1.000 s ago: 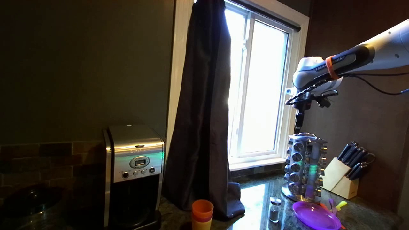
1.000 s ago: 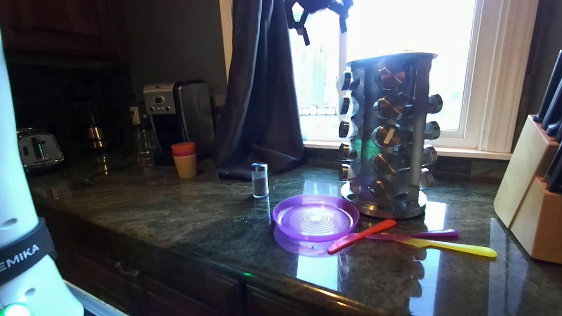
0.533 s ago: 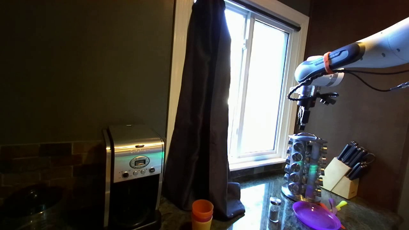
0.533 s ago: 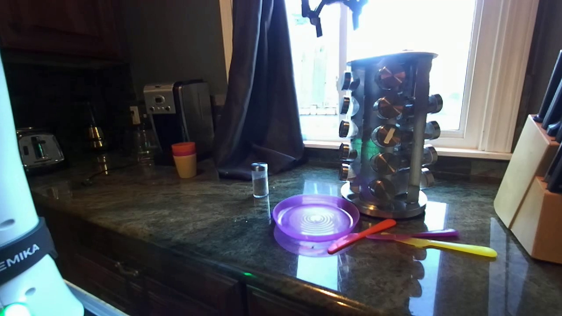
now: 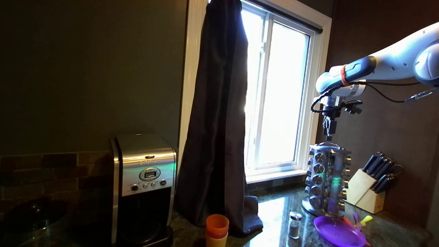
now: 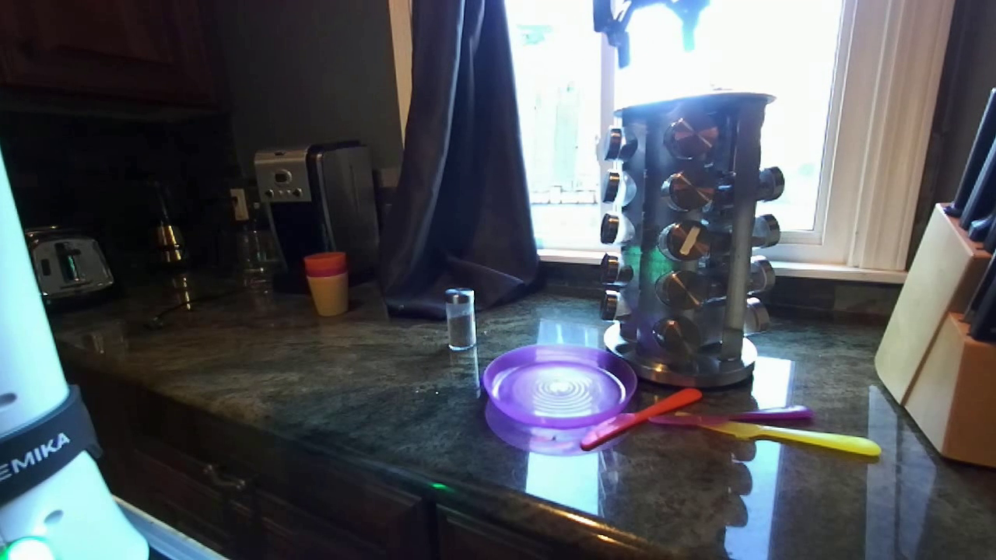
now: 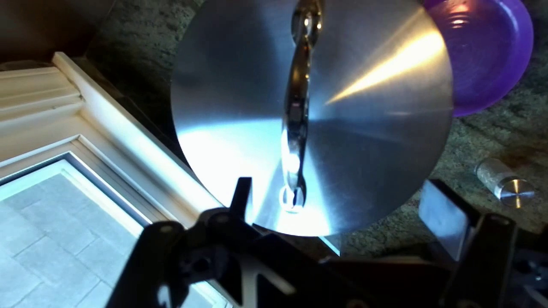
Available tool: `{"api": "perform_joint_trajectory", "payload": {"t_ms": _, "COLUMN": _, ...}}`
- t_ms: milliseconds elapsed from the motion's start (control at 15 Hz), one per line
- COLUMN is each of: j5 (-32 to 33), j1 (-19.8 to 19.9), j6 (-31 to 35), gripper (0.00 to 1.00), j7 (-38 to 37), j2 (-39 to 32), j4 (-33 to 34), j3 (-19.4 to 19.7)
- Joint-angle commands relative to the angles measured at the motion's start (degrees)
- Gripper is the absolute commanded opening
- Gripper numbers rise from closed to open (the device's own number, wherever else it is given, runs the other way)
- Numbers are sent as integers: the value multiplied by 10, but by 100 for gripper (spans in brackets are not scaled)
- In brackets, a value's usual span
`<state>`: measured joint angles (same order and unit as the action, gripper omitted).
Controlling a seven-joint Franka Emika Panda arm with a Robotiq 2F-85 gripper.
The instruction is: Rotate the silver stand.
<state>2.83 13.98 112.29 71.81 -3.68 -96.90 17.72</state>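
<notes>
The silver stand [image 5: 325, 178] is a tall upright chrome rack with tiers of shiny-lidded jars. It stands on the counter in both exterior views [image 6: 692, 241]. The wrist view looks down on its round metal top [image 7: 368, 141], with an arched chrome handle [image 7: 296, 111] across the middle. My gripper [image 5: 329, 136] is just above the stand's top. In an exterior view the gripper [image 6: 657, 50] has its fingers spread, apart from the stand. In the wrist view the gripper [image 7: 340, 201] is open and empty, its fingers wide apart near the lower end of the handle.
A knife block [image 6: 945, 334] stands beside the stand. A purple plate [image 6: 560, 389], coloured knives [image 6: 809, 437] and a small shaker [image 6: 461, 320] lie or stand in front. The window [image 5: 283, 92] and curtain [image 5: 219, 120] are behind. Stacked cups [image 6: 327, 284] and a coffee machine [image 5: 145, 185] are farther off.
My gripper has moved to the right in the second exterior view, to a place over the stand's top. Its fingers stay spread. The stand has not moved.
</notes>
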Motion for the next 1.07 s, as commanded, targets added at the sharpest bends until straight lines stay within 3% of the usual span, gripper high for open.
{"api": "perform_joint_trajectory", "payload": {"t_ms": 0, "j5": -31, "j1": 28, "j6": -39, "gripper": 100, "j7": 49, "j2": -53, "j4": 58, "j3": -6}}
{"api": "perform_joint_trajectory", "payload": {"t_ms": 133, "j5": -41, "j1": 40, "j6": -55, "gripper": 100, "j7": 60, "j2": -73, "j4": 78, "j3": -10}}
{"api": "perform_joint_trajectory", "payload": {"t_ms": 200, "j5": -46, "j1": 46, "j6": -68, "gripper": 81, "j7": 65, "j2": -80, "j4": 88, "j3": -12}}
{"api": "perform_joint_trajectory", "payload": {"t_ms": 533, "j5": -47, "j1": 63, "j6": -131, "gripper": 42, "j7": 65, "j2": -108, "j4": 134, "j3": -21}}
{"api": "perform_joint_trajectory", "payload": {"t_ms": 800, "j5": -31, "j1": 67, "j6": -131, "gripper": 11, "j7": 56, "j2": -114, "j4": 145, "j3": -25}}
{"api": "perform_joint_trajectory", "payload": {"t_ms": 933, "j5": -19, "j1": 64, "j6": -116, "gripper": 0, "j7": 37, "j2": -115, "j4": 141, "j3": -24}}
{"api": "perform_joint_trajectory", "payload": {"t_ms": 1000, "j5": -7, "j1": 58, "j6": -90, "gripper": 3, "j7": 4, "j2": -113, "j4": 131, "j3": -21}}
